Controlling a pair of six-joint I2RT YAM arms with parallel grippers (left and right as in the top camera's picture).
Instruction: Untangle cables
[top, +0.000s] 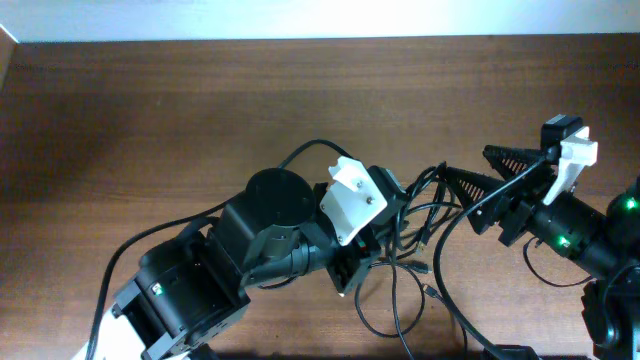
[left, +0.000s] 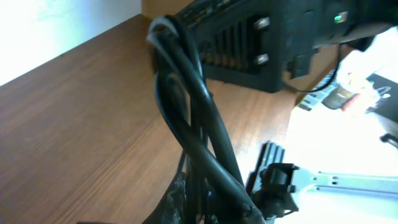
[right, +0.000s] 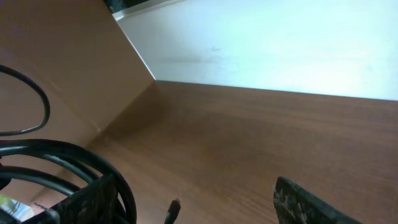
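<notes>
The cables (top: 412, 250) are thin black cords in a tangle at centre right of the table, with loops trailing toward the front edge. My left gripper (top: 397, 213) is shut on a bundle of them. In the left wrist view the cables (left: 196, 118) run up from the jaws (left: 217, 205) as a taut bunch. My right gripper (top: 463, 160) is open, just right of the tangle, with cords crossing its nearer finger. In the right wrist view the cables (right: 68, 155) curve round the left finger. A plug tip (right: 174, 208) sits between the open fingers (right: 199, 202).
The brown wooden table (top: 150, 120) stretches left and back. A white wall edge (top: 300, 20) runs along the far side. The left arm's black body (top: 230, 260) fills the front centre. The right arm (top: 590, 240) stands at the right edge.
</notes>
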